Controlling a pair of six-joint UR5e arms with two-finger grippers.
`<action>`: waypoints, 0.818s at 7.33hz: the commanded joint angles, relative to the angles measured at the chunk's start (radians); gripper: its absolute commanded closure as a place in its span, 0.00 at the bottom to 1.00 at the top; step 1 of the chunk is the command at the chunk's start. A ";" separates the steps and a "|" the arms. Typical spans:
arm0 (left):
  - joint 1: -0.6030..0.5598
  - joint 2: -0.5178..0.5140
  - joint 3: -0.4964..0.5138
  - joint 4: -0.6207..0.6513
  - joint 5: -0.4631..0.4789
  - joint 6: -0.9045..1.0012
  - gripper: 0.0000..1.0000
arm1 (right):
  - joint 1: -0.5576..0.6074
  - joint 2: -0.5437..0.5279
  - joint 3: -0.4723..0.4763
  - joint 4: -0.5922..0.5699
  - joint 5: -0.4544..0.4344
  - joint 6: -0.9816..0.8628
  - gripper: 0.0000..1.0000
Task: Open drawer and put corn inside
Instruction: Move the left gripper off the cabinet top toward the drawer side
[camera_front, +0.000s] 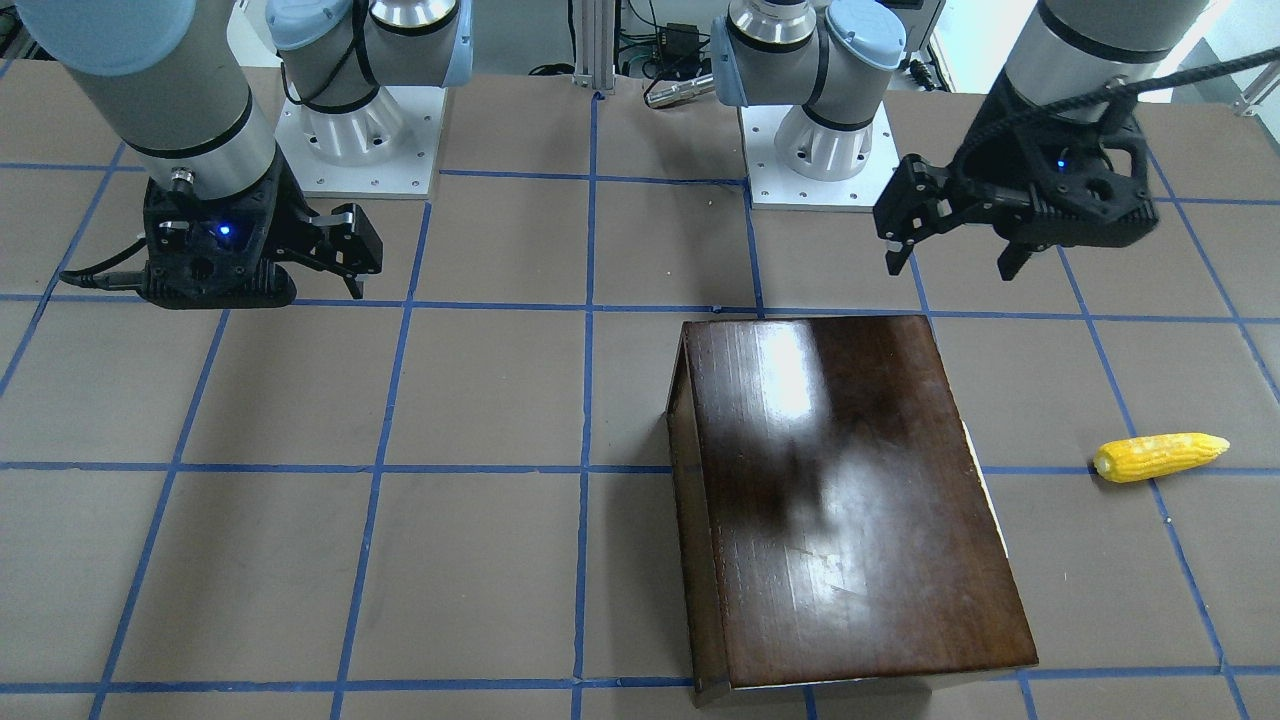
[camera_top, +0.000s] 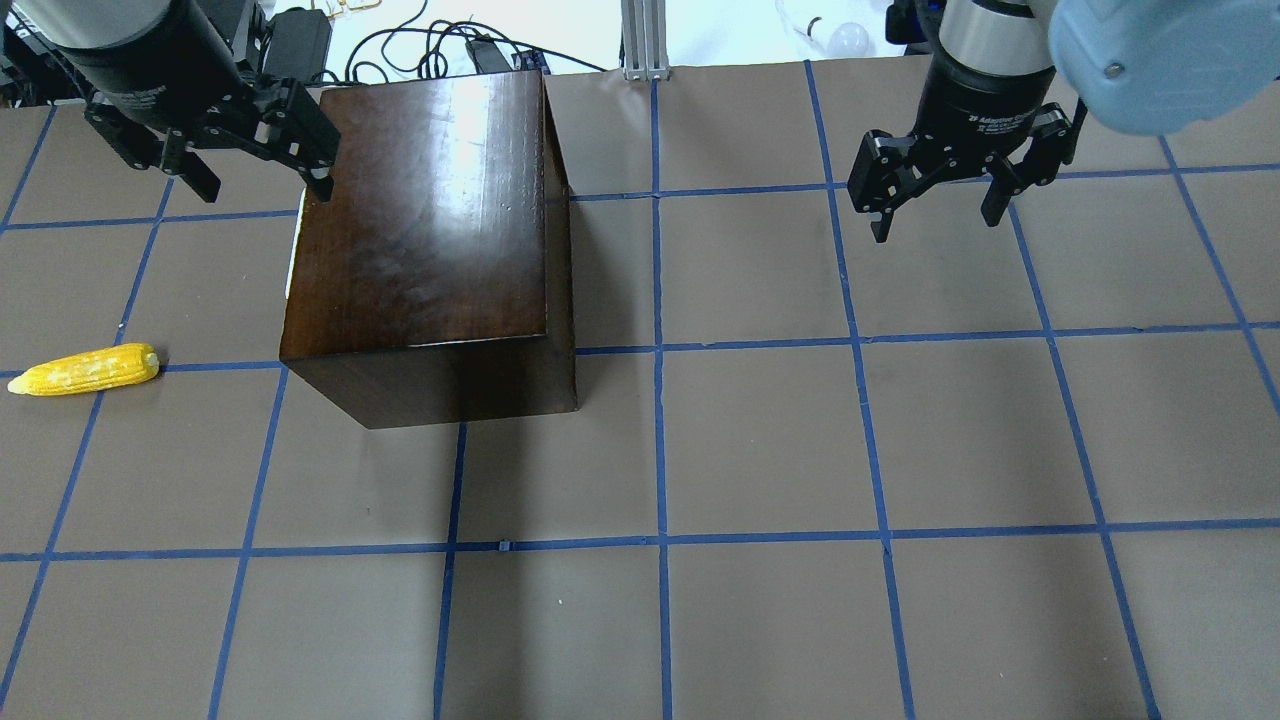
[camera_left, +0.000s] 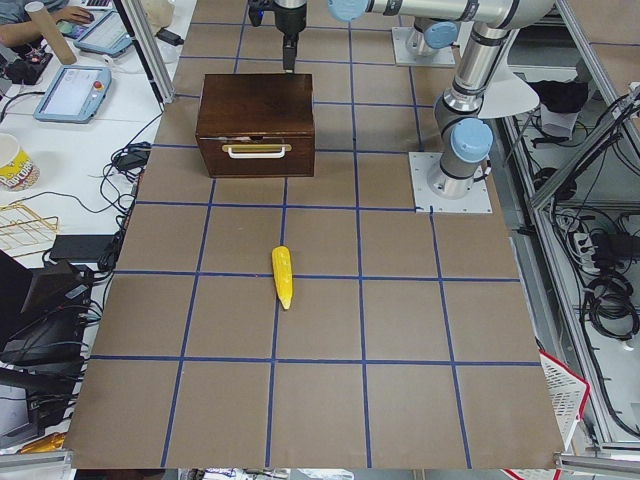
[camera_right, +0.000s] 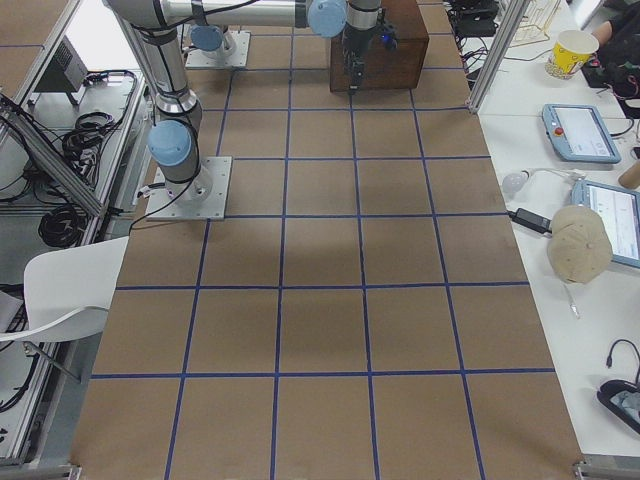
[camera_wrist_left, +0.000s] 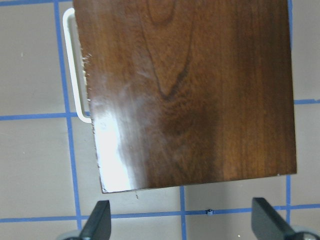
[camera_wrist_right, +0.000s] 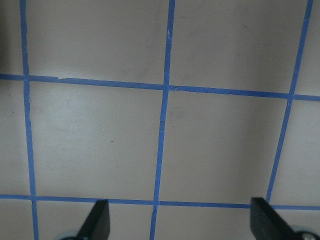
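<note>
Your overhead camera looks down from behind the robot; the front one faces it steeply across the brown table taped in blue squares (camera_front: 480, 400). Both share the glossy dark-brown wooden box (camera_front: 850, 500) and small yellow corn cob (camera_front: 1160, 456). The end cameras look along the table from farther off. Wrist cameras point down, close: left over the box, right over tape.

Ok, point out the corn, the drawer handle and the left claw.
corn (camera_top: 85, 369), overhead view, middle of the cob.
drawer handle (camera_left: 258, 155), exterior left view, front bar.
left claw (camera_top: 268, 196), overhead view, midway between fingertips.
</note>
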 joint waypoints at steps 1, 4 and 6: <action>0.141 -0.017 0.004 -0.012 -0.061 0.101 0.00 | 0.001 0.000 0.000 0.001 0.000 0.000 0.00; 0.271 -0.083 -0.007 -0.017 -0.109 0.260 0.00 | 0.000 0.000 0.000 -0.001 -0.001 0.000 0.00; 0.329 -0.136 -0.011 -0.015 -0.208 0.343 0.00 | 0.000 0.000 0.000 -0.001 -0.001 0.000 0.00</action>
